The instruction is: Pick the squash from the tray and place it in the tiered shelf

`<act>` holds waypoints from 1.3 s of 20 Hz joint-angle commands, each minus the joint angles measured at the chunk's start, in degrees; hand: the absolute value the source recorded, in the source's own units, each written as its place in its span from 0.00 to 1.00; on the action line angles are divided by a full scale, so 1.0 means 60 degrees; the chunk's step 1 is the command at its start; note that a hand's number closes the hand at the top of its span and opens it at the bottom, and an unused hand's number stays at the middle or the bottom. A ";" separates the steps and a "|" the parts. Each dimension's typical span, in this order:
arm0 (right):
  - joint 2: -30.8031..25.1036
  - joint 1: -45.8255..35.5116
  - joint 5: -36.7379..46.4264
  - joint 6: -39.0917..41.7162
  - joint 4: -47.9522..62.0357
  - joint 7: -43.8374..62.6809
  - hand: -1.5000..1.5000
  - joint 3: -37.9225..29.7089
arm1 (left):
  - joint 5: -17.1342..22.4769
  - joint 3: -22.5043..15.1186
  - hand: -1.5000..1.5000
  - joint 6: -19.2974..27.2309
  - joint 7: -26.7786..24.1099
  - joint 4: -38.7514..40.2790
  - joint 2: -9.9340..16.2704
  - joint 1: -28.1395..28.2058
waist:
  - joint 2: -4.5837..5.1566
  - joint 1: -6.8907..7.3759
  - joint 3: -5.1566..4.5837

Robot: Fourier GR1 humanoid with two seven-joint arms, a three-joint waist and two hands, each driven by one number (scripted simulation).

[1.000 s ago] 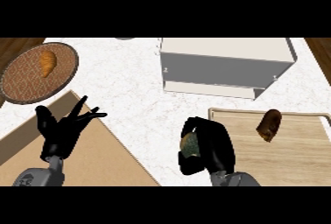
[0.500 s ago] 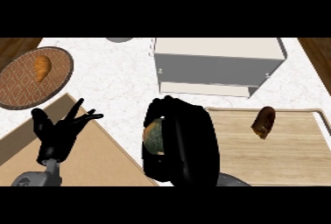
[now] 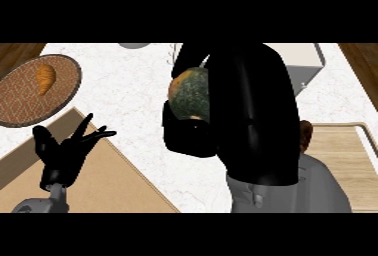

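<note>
Squash [image 3: 189,95]: green and orange, mottled, upright. Held up close to the camera in the right hand [image 3: 240,115], above the white counter [image 3: 133,90]; off the tray and not in the shelf.

Right hand: black, fills the middle of the view, back of the hand toward the camera. Fingers and thumb curl round the squash and cover its right side and lower end. Grey forearm [image 3: 288,190] enters from the lower edge.

Left hand [image 3: 66,150]: black, lower left of the view, fingers spread apart and pointing up, holding nothing. It shows over a tan open box [image 3: 111,185] whose corner juts onto the counter.

Shelf [image 3: 306,65]: white and grey, at the upper edge right of centre, mostly hidden behind the right hand; its tiers cannot be made out.

Tray [image 3: 358,155]: light wood with a raised rim, at the right edge, partly behind the right forearm. A small brown item [image 3: 306,131] shows at its left end, largely hidden; what it is cannot be told.

Plate [image 3: 33,92]: round, brown, woven look, upper left, on the counter. An orange-brown piece of food [image 3: 46,78] lies on it.

Grey round object [image 3: 134,45]: only its lower edge visible at the top of the counter.
</note>
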 commanded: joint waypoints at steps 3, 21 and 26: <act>-0.0544 -0.1711 -0.0626 0.1215 0.0852 0.0688 1.00 -0.2437 | -0.0281 -0.0044 0.50 0.0114 -0.0207 0.0610 -0.0140 0.0369 | 0.0096 -0.0016 -0.0064; -0.1964 -0.3122 -0.1249 0.1142 0.5849 -0.3016 1.00 -0.3943 | -0.0404 0.0032 0.50 0.0026 0.0378 0.0224 -0.0118 0.0106 | 0.0148 0.0145 -0.0056; -0.2086 -0.3228 -0.0886 0.0477 0.7137 -0.3995 1.00 -0.3960 | -0.0408 0.0140 0.50 -0.0044 0.0359 0.0554 -0.0197 -0.0189 | 0.0161 0.0152 -0.0056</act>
